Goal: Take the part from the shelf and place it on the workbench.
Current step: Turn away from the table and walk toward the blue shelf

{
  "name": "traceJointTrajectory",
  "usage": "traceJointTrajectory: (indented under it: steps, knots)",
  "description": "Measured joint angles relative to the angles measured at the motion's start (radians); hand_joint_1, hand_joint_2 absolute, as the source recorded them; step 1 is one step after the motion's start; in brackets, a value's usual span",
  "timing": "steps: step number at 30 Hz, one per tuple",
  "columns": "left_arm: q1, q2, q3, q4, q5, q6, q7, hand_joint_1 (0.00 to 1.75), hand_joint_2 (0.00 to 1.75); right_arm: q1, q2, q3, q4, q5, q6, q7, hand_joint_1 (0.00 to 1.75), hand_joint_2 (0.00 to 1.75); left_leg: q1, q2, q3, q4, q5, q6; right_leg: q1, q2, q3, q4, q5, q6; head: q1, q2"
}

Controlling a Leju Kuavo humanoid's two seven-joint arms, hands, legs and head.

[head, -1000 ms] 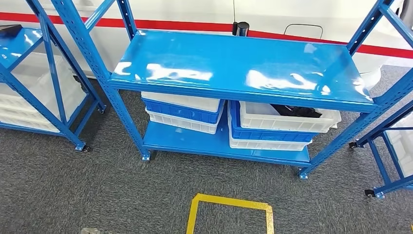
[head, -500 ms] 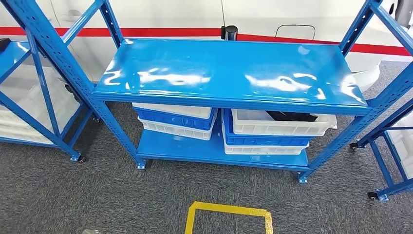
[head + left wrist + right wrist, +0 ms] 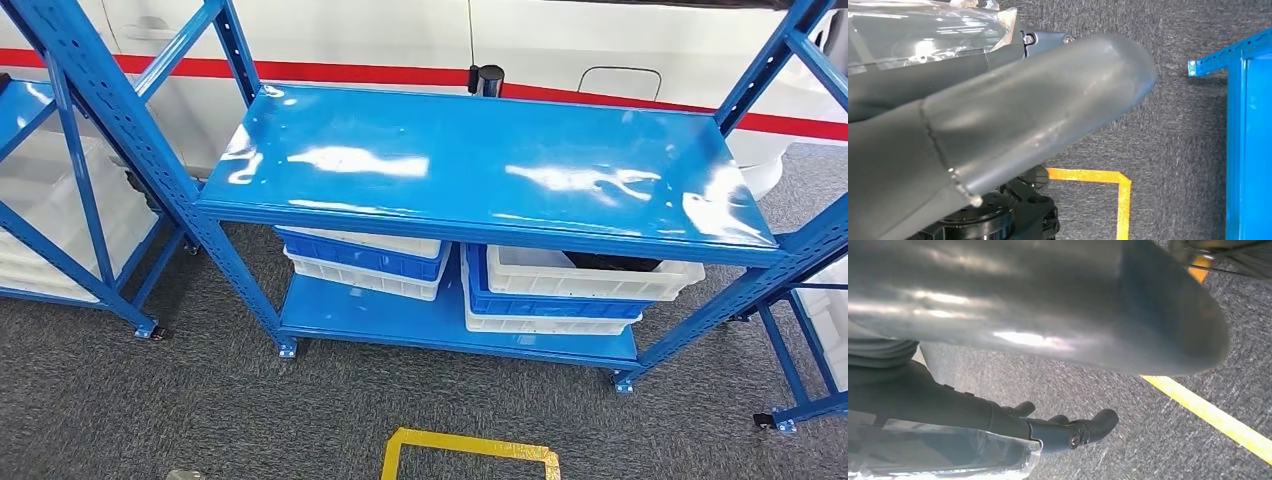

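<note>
A blue metal shelf (image 3: 480,160) stands in front of me in the head view, its top board bare. On its lower board a white bin (image 3: 590,285) at the right holds a black part (image 3: 610,263), mostly hidden under the top board. My left hand (image 3: 998,125) hangs over the grey carpet beside the blue shelf (image 3: 1248,140), its thick thumb and a dark finger (image 3: 1048,37) holding nothing. My right hand (image 3: 1023,340) also hangs over carpet, its dark fingers (image 3: 1068,432) apart and holding nothing.
Stacked blue and white bins (image 3: 365,260) sit at the lower left of the shelf. A black post (image 3: 489,78) stands at the top board's back edge. More blue racks stand left (image 3: 60,120) and right (image 3: 800,300). A yellow tape square (image 3: 470,450) marks the carpet.
The whole head picture has shifted, so the camera has moved; the shelf now looks slightly nearer and more square-on. Nothing on the shelf has moved.
</note>
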Motion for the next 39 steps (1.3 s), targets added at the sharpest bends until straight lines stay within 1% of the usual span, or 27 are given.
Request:
traceJointTrajectory:
  steps: [1, 2, 3, 4, 6, 8, 10, 12, 13, 14, 15, 16, 17, 19, 21, 22, 23, 25, 26, 28, 29, 30, 32, 33, 34, 36, 39]
  knots:
    - [0.0, 0.0, 0.0, 0.0, -0.001, -0.003, 0.0, 0.0, 0.0, 0.001, -0.001, -0.001, 0.0, -0.001, 0.0, -0.001, 0.0, 0.0, 0.0, -0.001, 0.005, 0.0, -0.007, -0.005, -0.002, -0.002, 0.017, -0.064, 0.046, 0.012, 0.0, 0.0]
    - [0.0, 0.0, 0.0, 0.0, -0.004, -0.006, 0.0, 0.0, 0.0, 0.001, -0.001, -0.002, 0.0, -0.002, 0.0, -0.002, 0.0, 0.0, -0.001, -0.001, 0.014, 0.001, -0.015, -0.01, -0.002, -0.007, 0.031, -0.119, 0.077, 0.011, 0.001, 0.0]
    - [0.0, 0.0, 0.0, 0.0, -0.008, -0.011, 0.0, 0.0, 0.0, 0.001, -0.002, -0.002, 0.0, -0.004, 0.0, -0.002, 0.0, 0.0, -0.003, 0.0, 0.018, 0.001, -0.023, -0.016, -0.001, -0.012, 0.042, -0.156, 0.098, 0.003, 0.001, 0.0]
    - [-0.001, 0.001, 0.001, 0.0, -0.012, -0.016, -0.001, 0.0, 0.0, 0.0, -0.002, -0.003, 0.0, -0.005, 0.0, -0.003, 0.0, 0.0, -0.005, 0.0, 0.024, 0.004, -0.029, -0.024, 0.0, -0.017, 0.047, -0.173, 0.109, -0.012, 0.001, 0.0]
    - [-0.005, 0.001, 0.002, 0.0, -0.02, -0.024, -0.004, 0.0, 0.0, 0.001, -0.002, -0.005, 0.0, -0.007, 0.0, -0.006, 0.0, 0.0, -0.006, 0.002, 0.034, 0.012, -0.036, -0.034, -0.001, -0.017, 0.057, -0.176, 0.115, -0.043, -0.002, 0.0]
    - [-0.012, 0.002, 0.005, 0.0, -0.028, -0.031, -0.01, 0.0, 0.0, 0.002, -0.001, -0.008, 0.0, -0.01, 0.0, -0.009, 0.0, 0.0, -0.003, 0.005, 0.029, 0.046, -0.054, -0.043, -0.005, -0.014, 0.075, -0.179, 0.119, -0.06, -0.003, 0.0]
    - [-0.021, 0.003, 0.01, 0.001, -0.036, -0.04, -0.015, 0.0, 0.0, 0.001, 0.0, -0.01, 0.0, -0.011, -0.001, -0.01, 0.0, 0.0, 0.0, 0.006, -0.026, 0.145, -0.099, -0.053, -0.005, -0.014, 0.085, -0.18, 0.116, -0.07, -0.004, 0.0]
    - [-0.027, 0.003, 0.015, 0.003, -0.042, -0.045, -0.019, 0.0, 0.0, 0.0, 0.0, -0.013, 0.0, -0.012, -0.001, -0.01, 0.0, 0.0, 0.001, 0.006, -0.107, 0.259, -0.146, -0.058, -0.002, -0.012, 0.087, -0.18, 0.11, -0.077, -0.004, 0.0]
    - [-0.028, 0.003, 0.017, 0.004, -0.044, -0.046, -0.019, 0.0, 0.0, 0.001, 0.0, -0.014, 0.0, -0.013, -0.001, -0.01, 0.0, 0.0, 0.001, 0.006, -0.133, 0.283, -0.15, -0.057, 0.0, -0.011, 0.09, -0.18, 0.106, -0.079, -0.005, 0.0]
    - [-0.029, 0.003, 0.018, 0.004, -0.045, -0.048, -0.02, 0.0, 0.0, 0.003, 0.0, -0.016, 0.0, -0.013, -0.001, -0.01, 0.0, 0.0, 0.0, 0.006, -0.143, 0.272, -0.131, -0.053, 0.002, -0.01, 0.095, -0.18, 0.102, -0.08, -0.005, 0.0]
    - [-0.029, 0.004, 0.02, 0.005, -0.045, -0.049, -0.02, 0.0, 0.0, 0.004, 0.001, -0.018, 0.0, -0.013, -0.001, -0.01, 0.0, 0.0, -0.002, 0.006, -0.133, 0.226, -0.092, -0.044, 0.005, -0.009, 0.102, -0.18, 0.097, -0.081, -0.005, 0.0]
    - [-0.03, 0.004, 0.022, 0.005, -0.046, -0.051, -0.02, 0.0, 0.0, 0.004, 0.002, -0.02, 0.0, -0.013, -0.001, -0.01, 0.0, 0.0, -0.007, 0.007, -0.112, 0.161, -0.044, -0.031, 0.008, -0.009, 0.106, -0.181, 0.092, -0.081, -0.005, 0.0]
    - [-0.031, 0.005, 0.025, 0.005, -0.047, -0.052, -0.021, 0.0, 0.0, 0.004, 0.004, -0.021, 0.0, -0.013, -0.001, -0.011, 0.0, 0.0, -0.014, 0.007, -0.094, 0.107, -0.015, -0.017, 0.012, -0.007, 0.112, -0.182, 0.086, -0.08, -0.002, 0.0]
    - [-0.034, 0.006, 0.031, 0.006, -0.051, -0.055, -0.025, 0.0, 0.0, 0.0, 0.009, -0.022, 0.0, -0.014, -0.001, -0.011, 0.0, 0.0, -0.029, 0.001, -0.07, 0.043, -0.014, 0.006, 0.012, -0.005, 0.122, -0.186, 0.075, -0.07, -0.001, 0.0]
    - [-0.037, 0.006, 0.037, 0.008, -0.055, -0.059, -0.029, 0.0, 0.0, -0.002, 0.012, -0.023, 0.0, -0.014, -0.001, -0.012, 0.0, 0.0, -0.036, -0.008, -0.056, 0.022, -0.032, 0.018, 0.012, -0.004, 0.137, -0.177, 0.081, -0.053, -0.003, 0.0]
    - [-0.038, 0.005, 0.039, 0.009, -0.057, -0.061, -0.03, 0.0, 0.0, -0.002, 0.012, -0.024, 0.0, -0.013, -0.001, -0.012, 0.0, 0.0, -0.035, -0.007, -0.043, 0.009, -0.018, 0.024, 0.013, -0.005, 0.143, -0.168, 0.081, -0.047, -0.004, 0.0]
    - [-0.04, 0.005, 0.042, 0.011, -0.059, -0.062, -0.031, 0.0, 0.0, -0.002, 0.013, -0.025, 0.0, -0.013, -0.001, -0.011, 0.0, 0.0, -0.033, -0.005, -0.03, 0.0, -0.006, 0.031, 0.014, -0.005, 0.143, -0.15, 0.072, -0.042, -0.003, 0.0]
    - [-0.046, 0.004, 0.047, 0.015, -0.063, -0.062, -0.028, 0.0, 0.0, -0.003, 0.011, -0.027, 0.0, -0.013, -0.001, -0.011, 0.0, 0.0, -0.028, 0.001, -0.013, -0.008, 0.013, 0.039, 0.009, -0.006, 0.112, -0.079, 0.021, -0.04, -0.002, 0.0]
    - [-0.051, 0.004, 0.049, 0.019, -0.063, -0.058, -0.02, 0.0, 0.44, -0.004, 0.01, -0.028, 0.0, -0.014, -0.001, -0.01, 0.0, 0.0, -0.026, 0.003, -0.01, -0.007, 0.012, 0.039, 0.006, -0.005, 0.083, -0.027, -0.008, -0.04, -0.001, 0.0]
    - [-0.059, 0.003, 0.052, 0.03, -0.055, -0.04, 0.011, 0.0, 1.31, -0.004, 0.008, -0.032, 0.0, -0.017, -0.001, -0.007, 0.0, 0.87, -0.022, 0.002, -0.007, -0.006, 0.008, 0.032, -0.003, -0.006, 0.032, 0.049, -0.038, -0.032, -0.002, 0.0]
    - [-0.062, 0.003, 0.054, 0.036, -0.051, -0.025, 0.028, 0.0, 1.75, -0.004, 0.007, -0.035, 0.0, -0.019, -0.002, -0.004, 0.0, 1.31, -0.017, 0.001, -0.004, -0.004, 0.005, 0.027, -0.008, -0.006, 0.025, 0.045, -0.029, -0.021, -0.001, 0.0]
    - [-0.063, 0.002, 0.055, 0.041, -0.05, -0.009, 0.043, 0.0, 1.75, -0.003, 0.007, -0.038, 0.0, -0.02, -0.003, 0.0, 0.0, 1.75, -0.012, -0.001, 0.001, -0.003, 0.0, 0.02, -0.013, -0.006, 0.035, 0.005, 0.0, -0.005, -0.002, 0.0]
    - [-0.068, 0.002, 0.058, 0.048, -0.054, 0.03, 0.064, 0.0, 1.75, -0.001, 0.006, -0.045, 0.0, -0.022, -0.008, 0.005, 0.0, 1.75, -0.003, -0.003, 0.014, 0.0, -0.012, 0.001, -0.022, -0.005, 0.072, -0.112, 0.067, 0.028, 0.0, 0.0]
    - [-0.071, 0.003, 0.059, 0.051, -0.057, 0.047, 0.073, 0.0, 1.75, -0.001, 0.006, -0.048, 0.0, -0.023, -0.01, 0.007, 0.0, 1.75, -0.002, -0.004, 0.018, 0.004, -0.017, -0.008, -0.02, -0.006, 0.084, -0.153, 0.084, 0.029, 0.002, 0.0]
    - [-0.075, 0.002, 0.059, 0.053, -0.058, 0.062, 0.082, 0.0, 1.75, -0.001, 0.006, -0.05, 0.001, -0.023, -0.013, 0.008, 0.0, 1.75, -0.002, -0.004, 0.02, 0.007, -0.021, -0.015, -0.018, -0.006, 0.087, -0.17, 0.091, 0.018, 0.002, 0.0]
    - [-0.08, 0.002, 0.058, 0.058, -0.054, 0.089, 0.101, 0.0, 1.75, -0.003, 0.006, -0.055, 0.0, -0.03, -0.017, 0.018, 0.0, 1.75, -0.003, -0.005, 0.019, 0.012, -0.025, -0.025, -0.013, -0.007, 0.086, -0.171, 0.09, -0.015, -0.004, 0.0]
    - [-0.091, 0.009, 0.043, 0.089, -0.033, 0.116, 0.122, 0.0, 1.75, -0.001, 0.004, -0.064, -0.005, -0.068, -0.008, 0.026, 0.0, 1.75, 0.002, 0.0, 0.0, 0.058, -0.049, -0.038, -0.019, -0.007, 0.1, -0.176, 0.096, -0.035, -0.01, 0.0]
